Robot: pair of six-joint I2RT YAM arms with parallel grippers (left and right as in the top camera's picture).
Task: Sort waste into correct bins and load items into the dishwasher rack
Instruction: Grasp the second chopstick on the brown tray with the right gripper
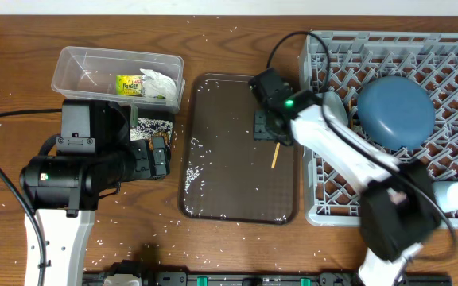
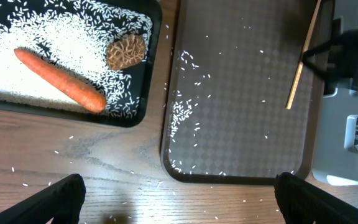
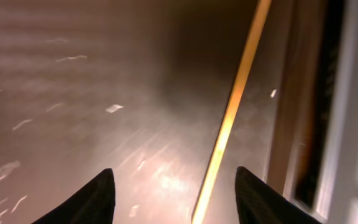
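One wooden chopstick [image 1: 276, 154] lies on the dark brown serving tray [image 1: 229, 183]; it also shows in the left wrist view [image 2: 298, 73] and the right wrist view [image 3: 232, 118]. My right gripper [image 3: 173, 177] is open, low over the tray, with the chopstick between its fingers; from overhead it is over the chopstick's middle. My left gripper [image 2: 179, 202] is open and empty over the bare wood. The black tray [image 2: 143, 93] holds the carrot [image 2: 61, 78], the brown food piece [image 2: 126, 53] and rice [image 2: 23, 81]. The clear tub [image 1: 82, 67] holds the wrapper [image 1: 128, 84] and white paper [image 1: 159, 83].
The grey rack [image 1: 452, 59] stands at the right with the dark blue dish [image 1: 394, 110] in it, a pale bowl [image 1: 336, 107] beside that and a light cup [image 1: 456, 195] at its near corner. Rice grains are scattered on the serving tray and the table.
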